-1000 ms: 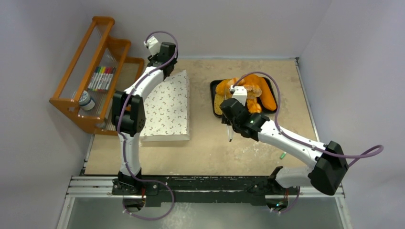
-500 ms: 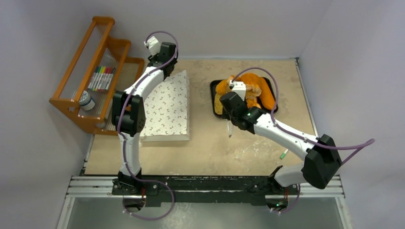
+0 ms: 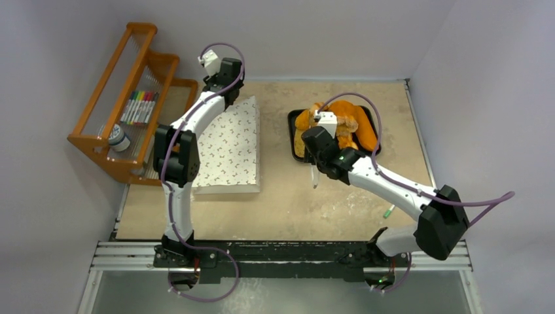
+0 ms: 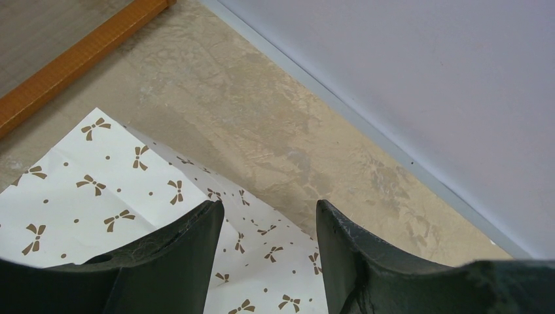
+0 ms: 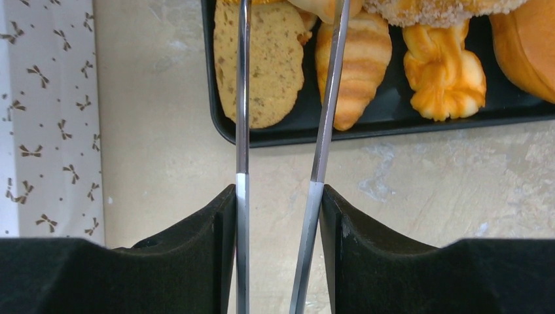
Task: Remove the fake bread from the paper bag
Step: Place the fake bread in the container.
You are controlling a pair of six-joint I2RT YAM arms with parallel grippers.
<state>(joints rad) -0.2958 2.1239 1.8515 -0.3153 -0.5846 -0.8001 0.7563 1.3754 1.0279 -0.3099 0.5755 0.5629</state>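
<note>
Gripping tongs point(image 5: 243, 98), right pincer point(image 5: 278, 196) above table point(image 5: 163, 163) beside black tray's point(image 5: 393, 124) near edge

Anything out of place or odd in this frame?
One stray: a small green object lies loose on the near right of the table, apart from everything else; too small to identify. Otherwise the fake bread sits in the black tray and the paper bag lies beside it, nothing spilled.

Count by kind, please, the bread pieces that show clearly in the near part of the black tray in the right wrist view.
Flat tan slice: 1
Ridged croissant: 1
Twisted knot roll: 1
Total: 3
Pieces cut off by the picture's edge, such as the orange loaf, are not counted.
</note>
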